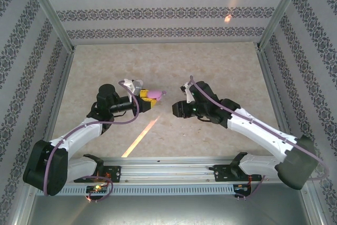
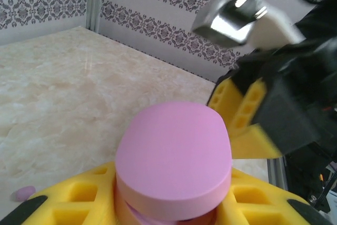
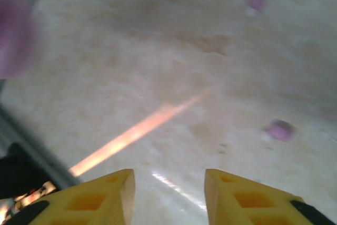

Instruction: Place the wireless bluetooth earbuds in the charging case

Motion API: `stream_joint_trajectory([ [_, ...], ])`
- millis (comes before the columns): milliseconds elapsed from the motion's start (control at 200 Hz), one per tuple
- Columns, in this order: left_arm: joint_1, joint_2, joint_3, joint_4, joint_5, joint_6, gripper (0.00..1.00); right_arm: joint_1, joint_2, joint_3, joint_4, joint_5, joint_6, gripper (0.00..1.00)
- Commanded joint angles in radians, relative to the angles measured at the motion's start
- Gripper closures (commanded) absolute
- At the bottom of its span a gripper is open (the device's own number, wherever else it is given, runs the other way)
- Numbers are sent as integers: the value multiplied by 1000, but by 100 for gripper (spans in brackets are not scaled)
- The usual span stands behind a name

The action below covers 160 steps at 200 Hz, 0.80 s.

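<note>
Patterned walls (image 1: 31, 51) stand around the beige table (image 1: 158, 61). On the left, the left arm (image 1: 79, 135) reaches up and bends in toward the middle. The left gripper (image 1: 149, 98) is held up off the table, and its yellow fingers (image 2: 79, 196) are clamped on the pink case (image 1: 154, 95). In the left wrist view the case (image 2: 174, 156) sits between the fingers with its flat side facing the camera. Its bottom is cut off, so I cannot tell if the lid is fully closed. One tiny purple earbud (image 2: 23, 193) lies on the table, low on the left.

An orange light streak (image 1: 141, 138) runs across the table between the two arms.

On the right, the right arm (image 1: 263, 130) reaches in and points left at the case. The right gripper (image 1: 176, 109) is near the case but not touching it. In the right wrist view its yellow fingers (image 3: 105, 193) are apart, with nothing between them. The case is a purple blur at the left edge there. The two earbuds (image 3: 279, 129) lie well apart on the table, small and fuzzy.
</note>
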Motion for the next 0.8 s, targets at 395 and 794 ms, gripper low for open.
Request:
stream_joint_trajectory([
  [395, -55, -64, -28, 2, 26, 39, 88, 84, 152, 249, 37, -90, -81, 72],
  [794, -78, -114, -72, 7, -1, 28, 88, 43, 168, 294, 69, -43, -63, 71],
])
